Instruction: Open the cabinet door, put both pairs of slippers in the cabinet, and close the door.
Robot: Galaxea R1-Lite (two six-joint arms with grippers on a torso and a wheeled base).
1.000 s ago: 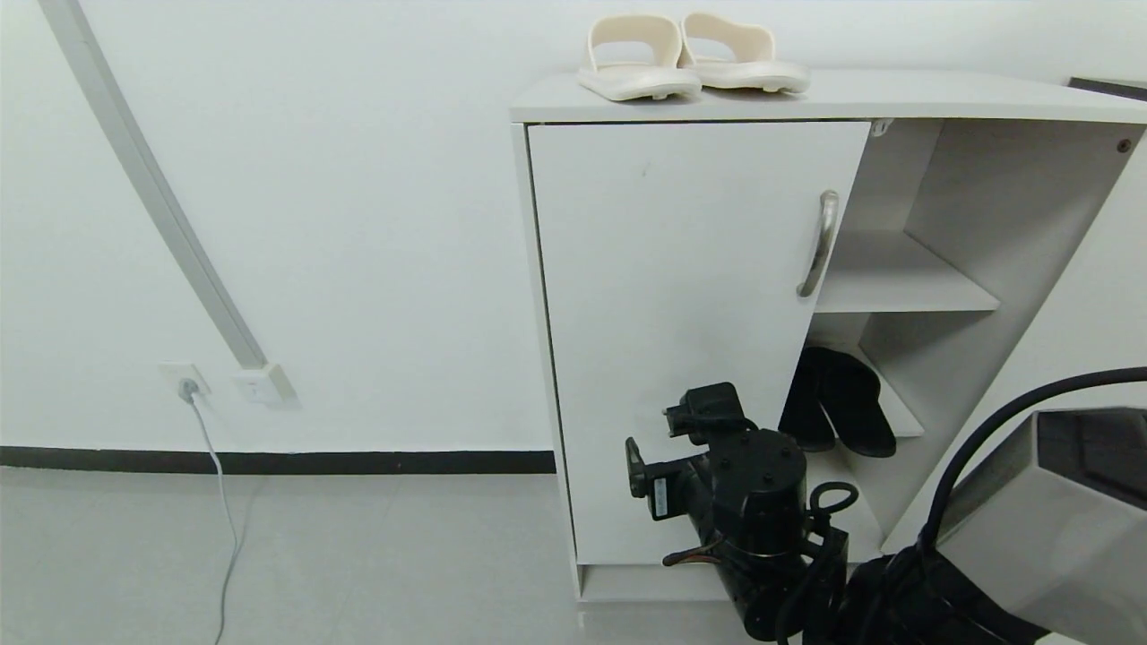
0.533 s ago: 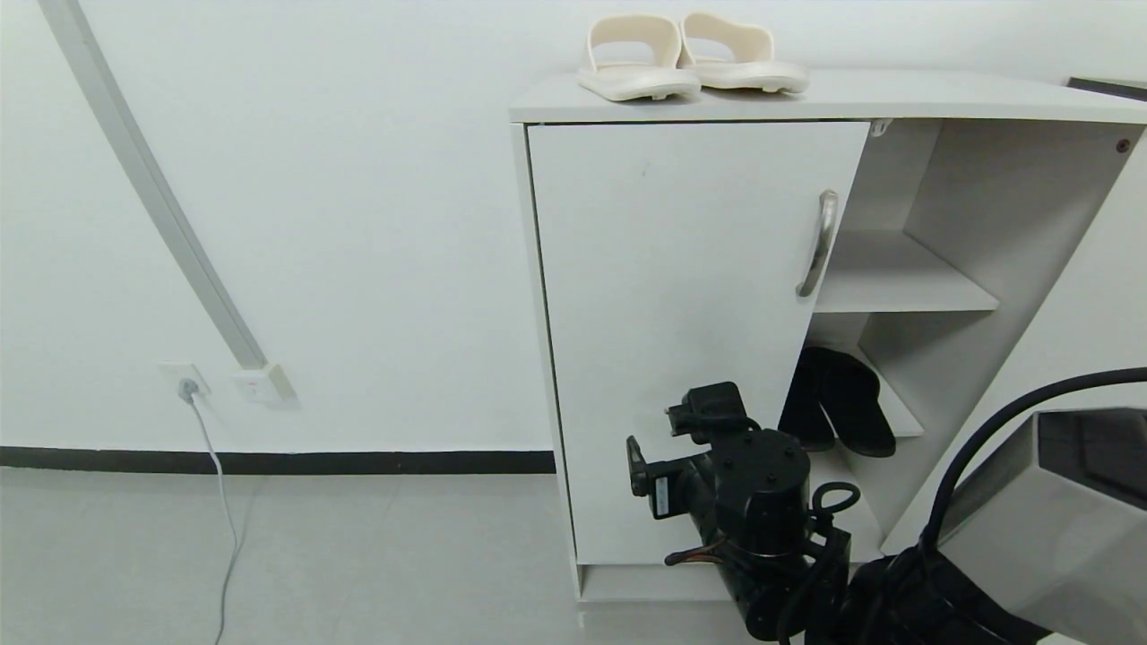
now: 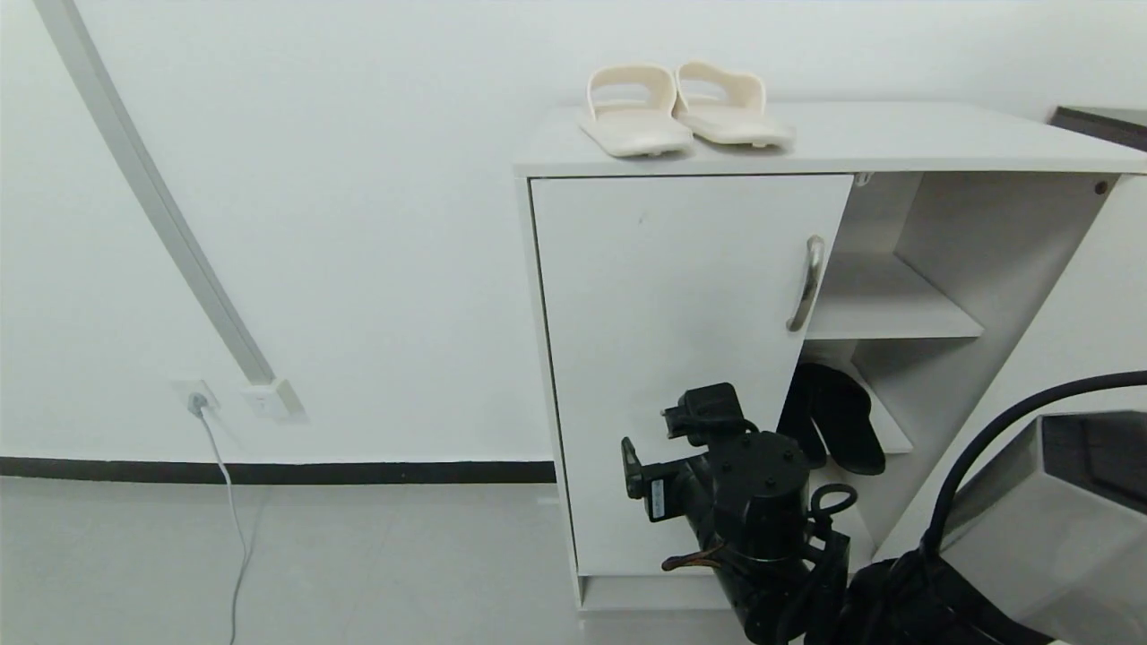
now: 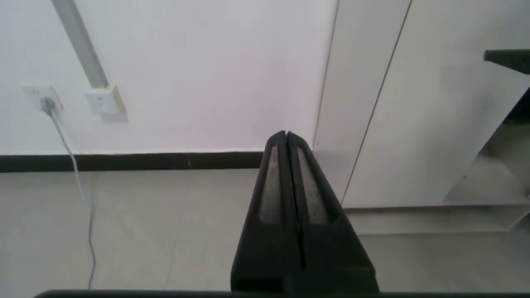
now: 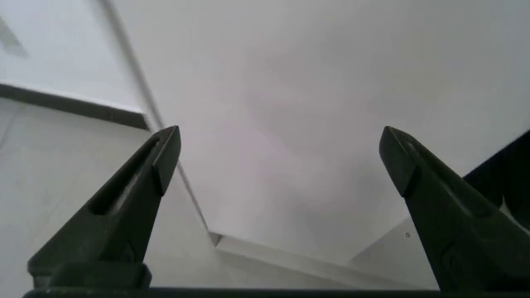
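One pair shelved, one pair on top.
Right hand [image 5: 281, 141] gapes empty, close before the cabinet door [image 3: 681, 358]; left hand [image 4: 286, 165] pressed tight together, empty. Black slippers [image 3: 833, 417] on a shelf near the right hand, beige slippers [image 3: 681, 107] high above it.

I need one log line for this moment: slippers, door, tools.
black slippers: on lower shelf inside cabinet | beige slippers: on cabinet top | door with handle: shut | left tool: shut, empty | right tool: open, empty
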